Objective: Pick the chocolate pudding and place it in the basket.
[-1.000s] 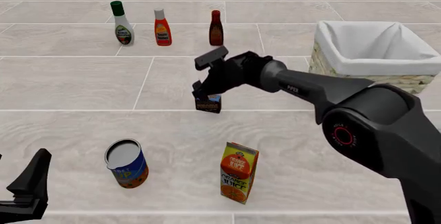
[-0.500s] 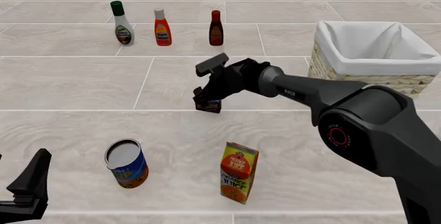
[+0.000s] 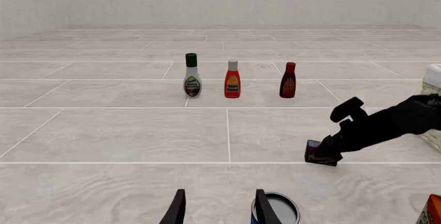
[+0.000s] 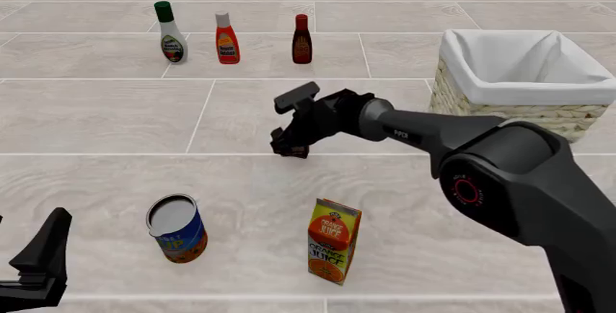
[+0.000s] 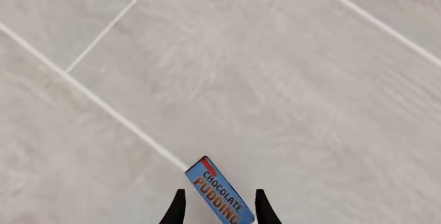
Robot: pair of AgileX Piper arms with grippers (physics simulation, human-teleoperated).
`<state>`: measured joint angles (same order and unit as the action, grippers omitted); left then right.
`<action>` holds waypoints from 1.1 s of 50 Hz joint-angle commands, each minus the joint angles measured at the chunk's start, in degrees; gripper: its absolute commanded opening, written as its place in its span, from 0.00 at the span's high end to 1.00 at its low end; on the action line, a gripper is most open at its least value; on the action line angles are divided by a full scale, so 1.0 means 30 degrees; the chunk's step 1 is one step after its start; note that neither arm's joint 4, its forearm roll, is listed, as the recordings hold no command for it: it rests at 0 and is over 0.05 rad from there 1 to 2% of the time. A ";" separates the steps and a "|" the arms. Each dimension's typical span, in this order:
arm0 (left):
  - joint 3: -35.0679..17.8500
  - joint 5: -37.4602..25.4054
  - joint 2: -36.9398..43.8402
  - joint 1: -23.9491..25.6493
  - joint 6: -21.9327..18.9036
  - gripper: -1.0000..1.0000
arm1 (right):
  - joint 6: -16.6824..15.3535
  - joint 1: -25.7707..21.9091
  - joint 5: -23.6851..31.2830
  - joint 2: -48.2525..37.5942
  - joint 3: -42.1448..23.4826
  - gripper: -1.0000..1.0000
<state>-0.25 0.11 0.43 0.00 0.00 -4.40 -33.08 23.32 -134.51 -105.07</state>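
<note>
Right pincer [image 4: 286, 144] low on grey tiled table [image 4: 115, 118], fingers straddling small dark brown chocolate pudding carton [image 5: 219, 192], grip unclear; left pincer [image 3: 219, 208] parted, empty

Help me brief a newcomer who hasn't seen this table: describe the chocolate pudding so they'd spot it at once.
Start at the wicker basket at the far right, then follow the right arm leftward to the right pincer near the table's middle. The chocolate pudding sits between its fingers, a small dark brown carton with a blue top. It is the smallest item, far shorter than the orange juice carton nearer the camera.
</note>
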 commanded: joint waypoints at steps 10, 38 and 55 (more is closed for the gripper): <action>0.0000 0.0000 0.0000 0.0000 0.0000 0.00 | 0.0027 0.0130 -0.0152 -0.0624 -0.0102 0.00; 0.0000 0.0000 0.0000 0.0000 0.0000 0.00 | 0.0142 -0.0313 -0.2092 0.0004 0.1145 1.00; 0.0000 0.0000 0.0000 0.0000 0.0000 0.00 | 0.0408 -0.0093 -0.2474 0.0492 0.1498 1.00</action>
<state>-0.25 0.11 0.43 0.00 0.00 -3.94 -33.48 17.06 -134.50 -101.66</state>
